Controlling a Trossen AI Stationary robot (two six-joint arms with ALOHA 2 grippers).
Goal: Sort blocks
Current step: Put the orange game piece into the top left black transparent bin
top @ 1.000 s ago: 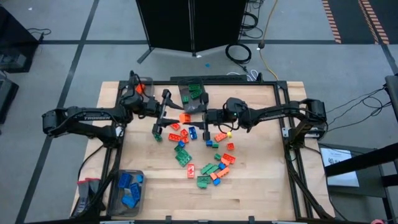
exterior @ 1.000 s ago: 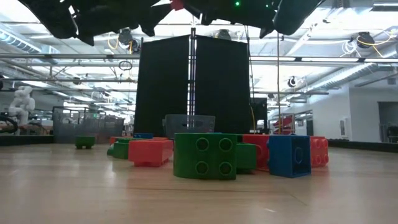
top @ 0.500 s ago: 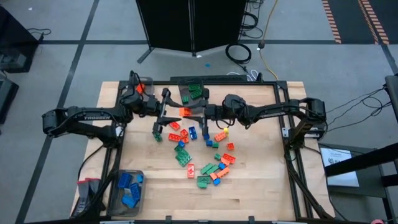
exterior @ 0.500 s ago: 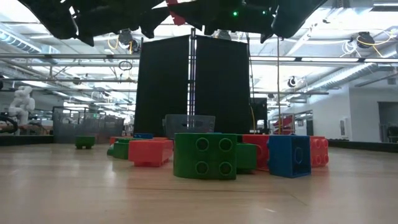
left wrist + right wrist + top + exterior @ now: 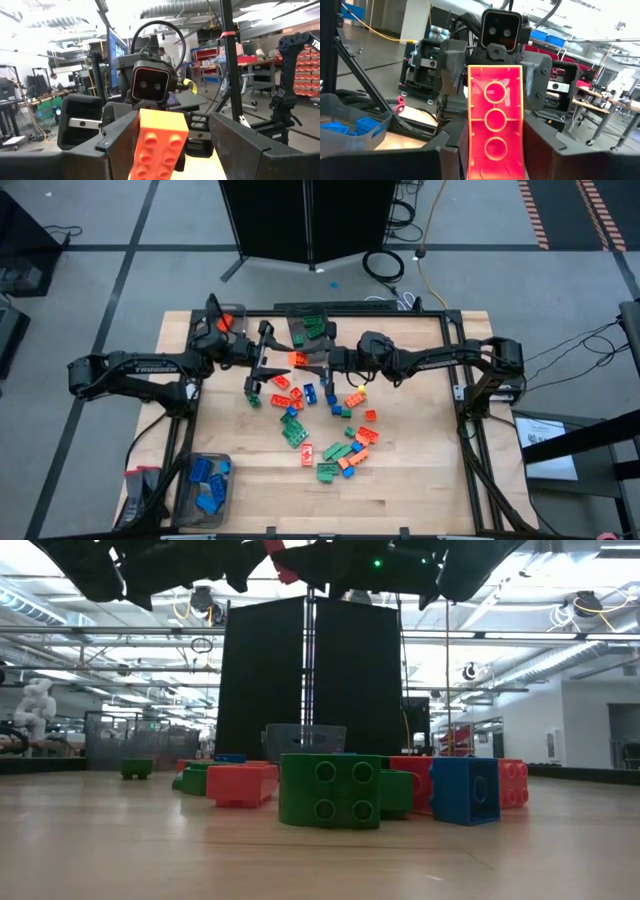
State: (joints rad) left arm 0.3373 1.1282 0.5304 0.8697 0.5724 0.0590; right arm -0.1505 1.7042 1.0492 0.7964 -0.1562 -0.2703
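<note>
— Why were the two arms brought nose to nose above the middle of the bench [image 5: 400,490]?

— A handover was judged to be under way. One orange brick [image 5: 298,359] was held in the air between the left end effector [image 5: 274,357] and the right end effector [image 5: 312,359], well above the loose blocks [image 5: 330,442] scattered on the bench below and toward the near edge from both.

— By which one was the brick held?

— It was gripped by the right end effector [image 5: 495,150], whose fingers were partly closed on the long sides of the brick [image 5: 495,120], hollow underside turned to its own camera. The left end effector [image 5: 165,145] was seen standing wider, its fingers set on either side of the same brick's [image 5: 159,145] studded face; whether they were pressed against it or only placed just beside it could not be told.

— And where was the brick likely meant to go?

— An orange bin [image 5: 226,321] was seen behind the left end effector at the far left of the bench, so a pass to that arm was judged sensible. A bin of green blocks [image 5: 311,328] lay just beyond both end effectors, and a bin of blue blocks [image 5: 205,485] stood well apart at the near left corner.
</note>
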